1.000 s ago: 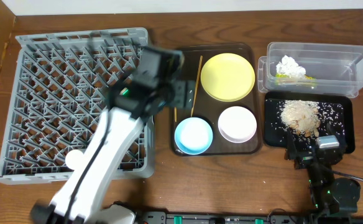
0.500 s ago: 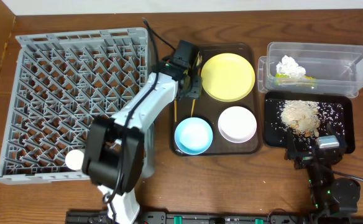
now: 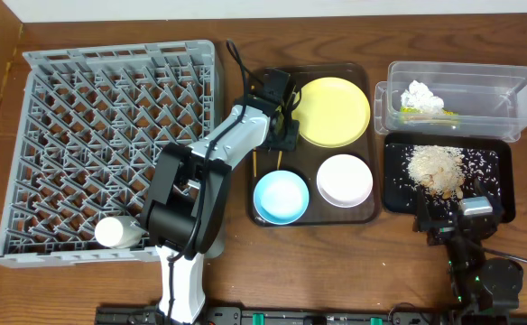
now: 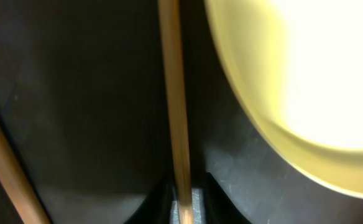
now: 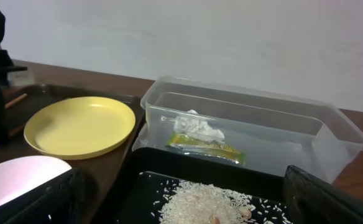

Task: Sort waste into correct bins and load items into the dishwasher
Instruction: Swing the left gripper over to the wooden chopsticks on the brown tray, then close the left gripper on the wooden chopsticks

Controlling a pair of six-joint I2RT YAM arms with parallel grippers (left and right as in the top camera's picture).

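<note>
Overhead, dish rack (image 3: pixel 110 135): grey, fills the left end of the tabletop; a white cup (image 3: pixel 115 232) lies on its side near the middle of the rack's front edge.
Overhead, serving tray (image 3: pixel 365 213): dark brown, mid-tabletop, just beside the rack's right edge.
Overhead, plate (image 3: pixel 334 110): pale yellow, in the serving tray's back-right corner.
Overhead, bowls: the light-blue bowl (image 3: pixel 281 196) sits at the tray's front edge, and the white bowl (image 3: pixel 345 180) is just beside it on the right.
Overhead, left gripper (image 3: pixel 283 135): low over the tray, at the plate's left rim; its jaws cannot be made out from here.
Overhead, chopstick (image 3: pixel 280 160): juts out from under the gripper toward the front; the second chopstick (image 3: pixel 255 165) lies along the tray's left edge.
Overhead, clear tub (image 3: pixel 507 90): at the back-right corner of the tabletop, with the tissue (image 3: pixel 423 97) and wrapper (image 3: pixel 437 116) at its left end.
Overhead, black tray (image 3: pixel 500 194): in front of the tub, with crumbs (image 3: pixel 435 167) heaped on it.
Left wrist, fingers (image 4: pixel 158 202): slightly open on either side of the chopstick, which runs straight up the dark tray floor between the second chopstick and the plate's rim.
Right wrist, right gripper (image 5: pixel 181 177): fingers spread wide apart with nothing between them, at the black tray's front edge, facing the tub.
</note>
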